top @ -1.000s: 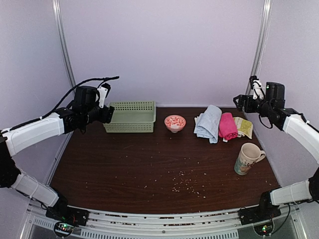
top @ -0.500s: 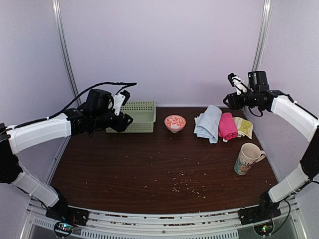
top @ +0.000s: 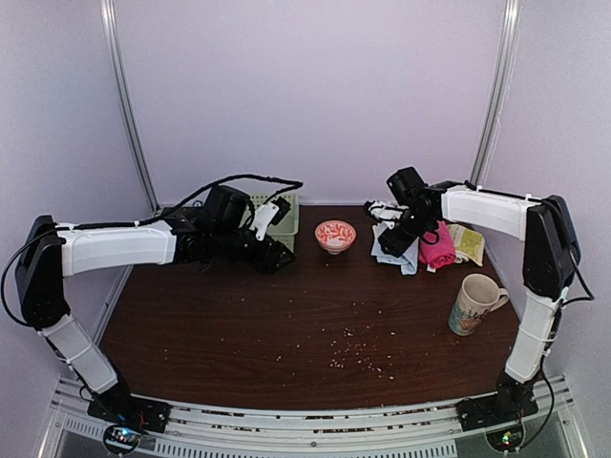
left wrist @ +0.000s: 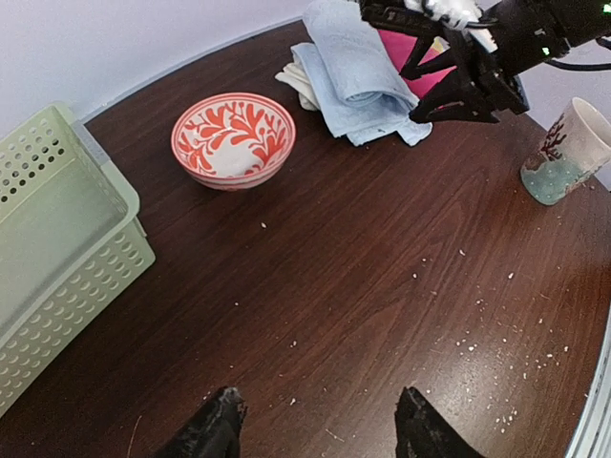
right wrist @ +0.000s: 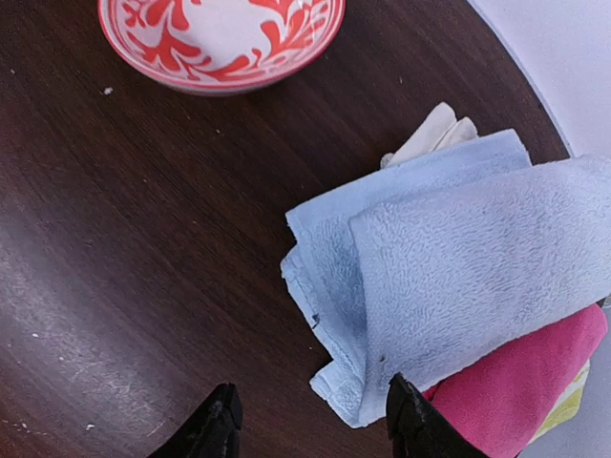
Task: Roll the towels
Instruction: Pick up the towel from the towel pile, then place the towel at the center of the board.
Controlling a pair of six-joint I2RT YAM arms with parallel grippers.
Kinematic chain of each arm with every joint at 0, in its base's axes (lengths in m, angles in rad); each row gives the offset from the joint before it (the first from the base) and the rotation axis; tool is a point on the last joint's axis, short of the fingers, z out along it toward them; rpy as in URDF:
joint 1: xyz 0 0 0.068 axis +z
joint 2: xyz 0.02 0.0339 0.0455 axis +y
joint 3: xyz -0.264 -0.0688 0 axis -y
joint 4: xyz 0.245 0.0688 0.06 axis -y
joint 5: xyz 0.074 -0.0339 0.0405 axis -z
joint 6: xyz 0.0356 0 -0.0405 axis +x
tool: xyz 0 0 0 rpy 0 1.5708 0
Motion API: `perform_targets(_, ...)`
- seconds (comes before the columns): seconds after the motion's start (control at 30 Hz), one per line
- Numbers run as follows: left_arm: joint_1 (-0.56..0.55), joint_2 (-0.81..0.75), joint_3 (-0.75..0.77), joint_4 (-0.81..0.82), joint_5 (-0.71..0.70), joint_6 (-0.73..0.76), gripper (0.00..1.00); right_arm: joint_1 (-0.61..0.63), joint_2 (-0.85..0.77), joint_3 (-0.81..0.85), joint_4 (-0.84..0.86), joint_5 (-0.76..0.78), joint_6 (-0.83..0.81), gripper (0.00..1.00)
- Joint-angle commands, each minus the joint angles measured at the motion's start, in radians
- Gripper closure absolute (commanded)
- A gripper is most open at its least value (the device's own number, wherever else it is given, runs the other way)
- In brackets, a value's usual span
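A folded light blue towel [right wrist: 449, 277] lies beside a pink towel [right wrist: 520, 382] and a yellow-green cloth [top: 468, 240] at the back right of the table; the towels also show in the top view [top: 405, 250] and the left wrist view [left wrist: 358, 72]. My right gripper [right wrist: 310, 429] is open and empty, hovering just above the blue towel's near corner. My left gripper [left wrist: 320, 429] is open and empty above bare table left of centre, in front of the green basket [top: 279, 212].
A red-and-white patterned bowl [top: 335, 234] stands left of the towels. A mug [top: 473, 303] stands at the right front. The green basket [left wrist: 48, 248] sits at the back left. Crumbs [top: 353, 348] are scattered over the middle front of the table.
Both arms have swung inward from the sides. The right gripper came down over the blue towel's corner. The left gripper moved right, in front of the basket, over the table.
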State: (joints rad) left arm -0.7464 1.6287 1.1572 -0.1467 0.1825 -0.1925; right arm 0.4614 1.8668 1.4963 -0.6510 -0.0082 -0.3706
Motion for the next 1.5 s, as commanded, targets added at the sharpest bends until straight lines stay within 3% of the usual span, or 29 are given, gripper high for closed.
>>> perform_targets(0.0, -0.004, 0.020, 0.024, 0.076, 0.060, -0.004, 0.44, 0.010, 0.034, 0.005, -0.015, 0.182, -0.029, 0.47)
perform_targets(0.3, -0.005, 0.047, 0.035, 0.091, 0.075, -0.002, 0.45, -0.003, 0.128, 0.039, 0.043, 0.314, -0.021, 0.56)
perform_targets(0.63, -0.005, 0.034, 0.021, 0.108, 0.013, -0.024, 0.46, -0.013, 0.088, 0.154, -0.037, 0.293, 0.008, 0.99)
perform_targets(0.9, -0.005, 0.001, 0.021, 0.122, -0.052, -0.076, 0.46, -0.012, -0.106, 0.407, -0.144, 0.160, 0.021, 1.00)
perform_targets(0.97, -0.005, -0.016, 0.018, 0.123, -0.069, -0.090, 0.46, -0.006, -0.171, 0.445, -0.145, -0.025, 0.015, 1.00)
perform_targets(1.1, -0.005, -0.064, -0.003, 0.126, -0.113, -0.116, 0.46, -0.004, -0.259, 0.464, -0.194, -0.545, 0.009, 1.00)
perform_targets(1.2, -0.005, -0.107, -0.030, 0.127, -0.117, -0.116, 0.46, -0.004, -0.281, 0.423, -0.168, -0.729, 0.062, 1.00)
perform_targets(1.37, -0.005, -0.177, -0.090, 0.116, -0.157, -0.110, 0.46, -0.023, -0.272, 0.144, 0.006, -0.654, 0.169, 0.99)
perform_targets(1.4, -0.005, -0.189, -0.097, 0.105, -0.170, -0.110, 0.46, -0.033, -0.258, 0.097, 0.023, -0.628, 0.183, 0.96)
perform_targets(1.47, -0.005, -0.207, -0.114, 0.081, -0.190, -0.107, 0.46, -0.061, -0.221, 0.007, 0.048, -0.580, 0.210, 0.82)
